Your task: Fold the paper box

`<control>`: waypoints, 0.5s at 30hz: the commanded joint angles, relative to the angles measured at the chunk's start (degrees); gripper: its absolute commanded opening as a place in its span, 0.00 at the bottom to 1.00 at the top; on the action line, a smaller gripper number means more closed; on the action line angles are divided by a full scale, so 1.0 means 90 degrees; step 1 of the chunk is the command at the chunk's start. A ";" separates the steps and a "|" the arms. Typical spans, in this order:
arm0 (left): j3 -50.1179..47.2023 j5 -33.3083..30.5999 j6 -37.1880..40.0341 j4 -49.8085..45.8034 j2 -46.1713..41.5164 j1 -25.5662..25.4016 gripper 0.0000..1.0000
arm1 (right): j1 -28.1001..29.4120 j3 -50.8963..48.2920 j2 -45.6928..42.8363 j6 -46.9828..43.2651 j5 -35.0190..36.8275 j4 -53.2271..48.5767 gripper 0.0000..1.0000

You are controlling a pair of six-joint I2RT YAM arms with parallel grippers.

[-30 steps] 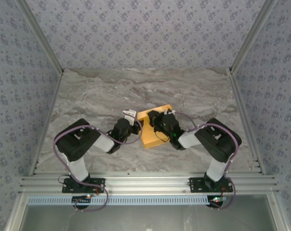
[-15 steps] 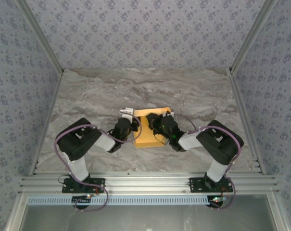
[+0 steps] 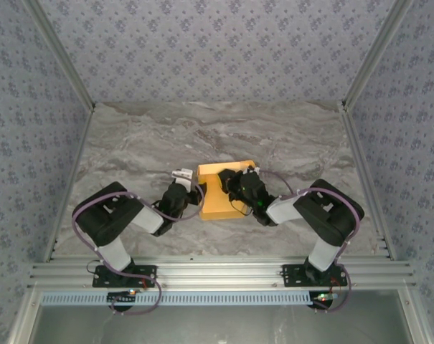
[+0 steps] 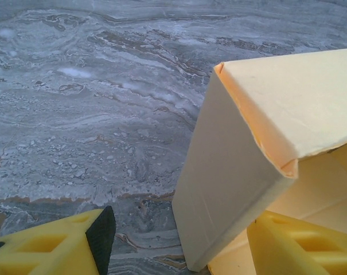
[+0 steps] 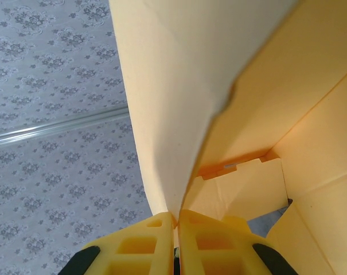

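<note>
The left fingers [image 4: 53, 249] are seen spread wide now, where a second ago they were set closer together, and nothing is held by them. An upright wall of the paper box [image 4: 230, 183] stands between the two, and bare bench [image 4: 75, 114] is left showing between that wall and the left-hand finger. From above, the left arm is seen drawn back a little toward the left. The paper box [image 3: 211, 197] has meanwhile been swung from a skewed lie to one squared with the bench edges, and shifted slightly leftward. It is found at the middle of the bench [image 3: 130, 143], between the two arms and in the nearer half. A thin panel of it is pinched tight between the right fingers [image 5: 144, 243], which are pressed together with only the sheet's edge between them. Past that panel, an open interior with a notched tab is shown. In the left wrist view a panel is seen creased over the top of the wall, its corner slightly crumpled. From this, a release on the left side is judged to be under way, with the box steadied by the right grip alone. The box is judged only partly formed, with flaps yet to be closed. A fresh hold by the left arm would likely be called for, and the raised wall could spring back if left unsupported.
</note>
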 commanded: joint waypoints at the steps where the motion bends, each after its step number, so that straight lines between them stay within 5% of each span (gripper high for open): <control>1: 0.0142 -0.0176 0.0278 0.0207 0.0179 0.0039 0.62 | -0.0027 -0.0018 0.0047 -0.0054 0.0090 -0.0764 0.10; 15: 0.1088 -0.0363 0.0334 0.0074 0.0903 0.0098 0.24 | 0.0076 0.0074 0.0018 0.0014 0.0000 -0.0913 0.11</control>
